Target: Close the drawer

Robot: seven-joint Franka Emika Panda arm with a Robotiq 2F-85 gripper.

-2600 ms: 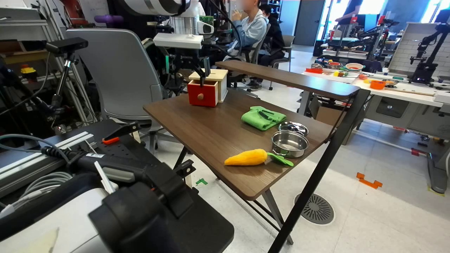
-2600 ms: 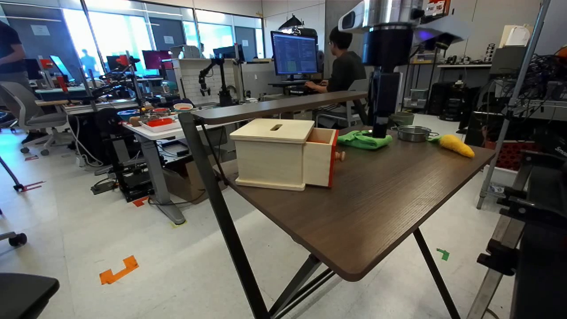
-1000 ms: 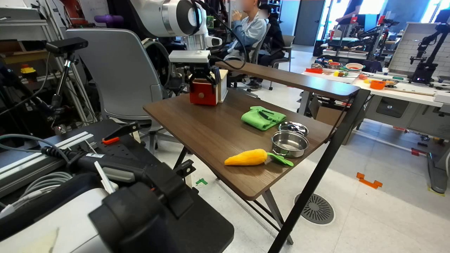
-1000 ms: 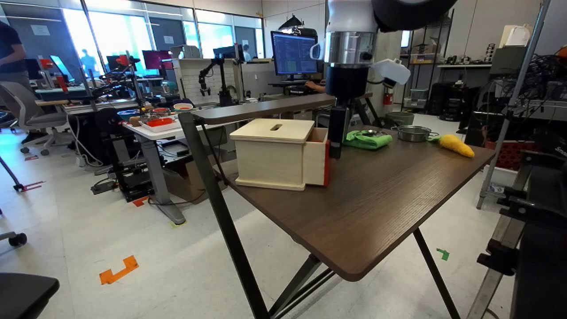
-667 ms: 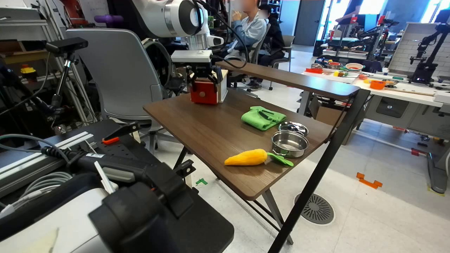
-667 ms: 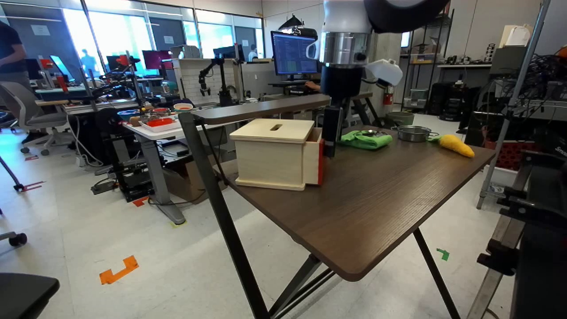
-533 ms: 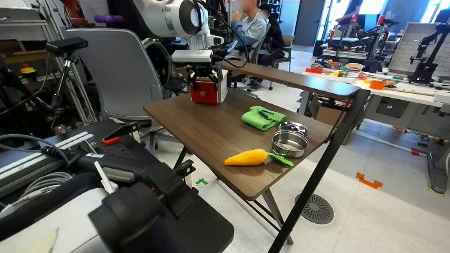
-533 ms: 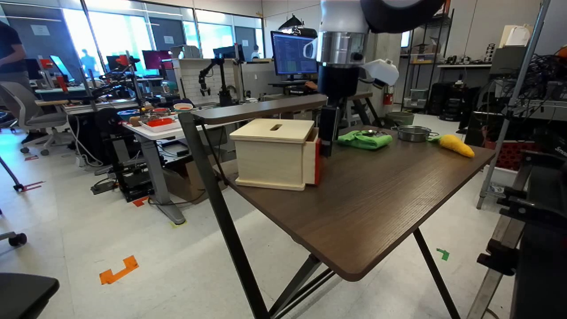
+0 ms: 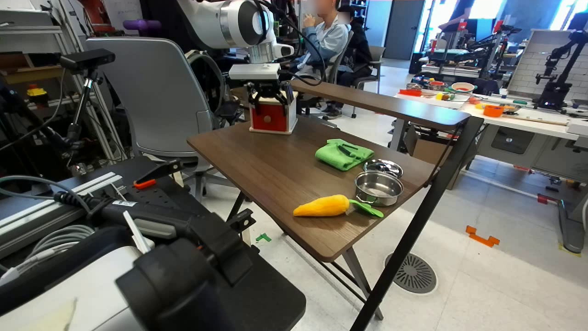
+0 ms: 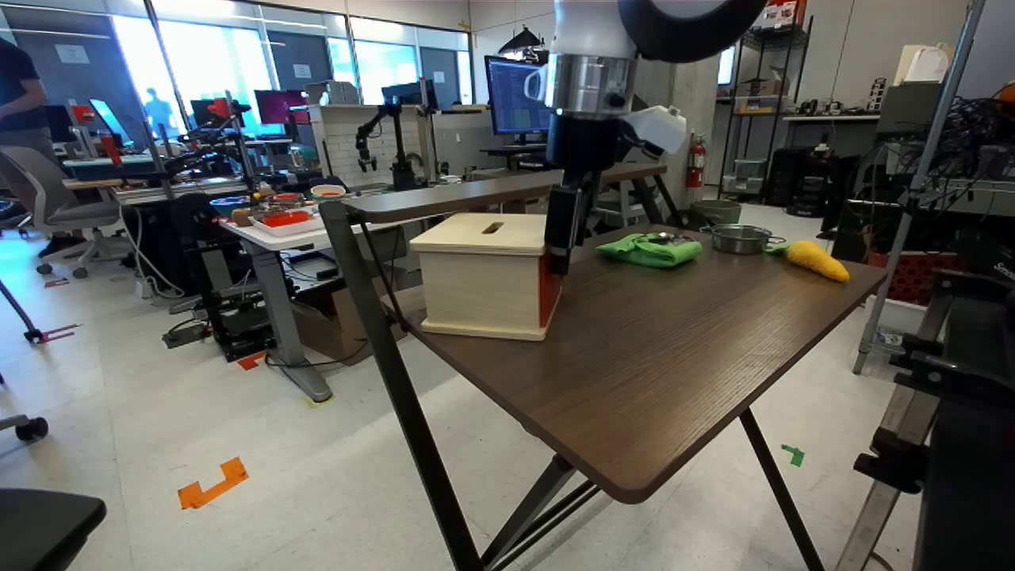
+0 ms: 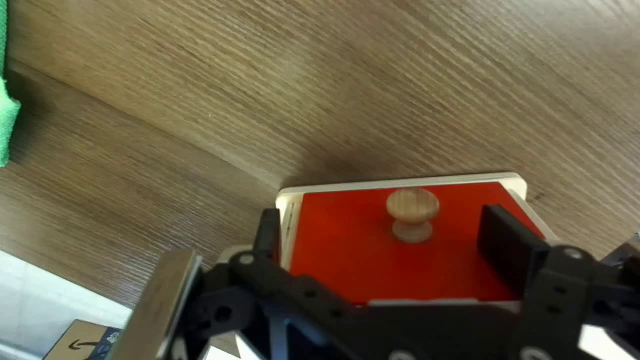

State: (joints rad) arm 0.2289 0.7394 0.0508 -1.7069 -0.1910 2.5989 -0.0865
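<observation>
While the drawer point(image 10: 549, 295) is lying just beside the claw point(image 11: 384, 216), toward the corner of the desk point(image 9: 285, 165) by the raised shelf point(image 10: 476, 193), any last push is likely turning on one line: the drawer's sliding axis, running askew to the desk edges into the wooden box point(image 10: 480, 289). Spread wide on either side of the knob point(image 11: 413, 205), the claw is holding nothing; whether it is touching the red front point(image 11: 345, 237) is unclear. That front is sitting about flush, so the task is probably nearing its end, the drawer's inside lying out of sight. Near the short edge away from the box, a pot point(image 9: 379, 189) is standing uncovered, its floor showing, beside a lid point(image 9: 382, 167).
</observation>
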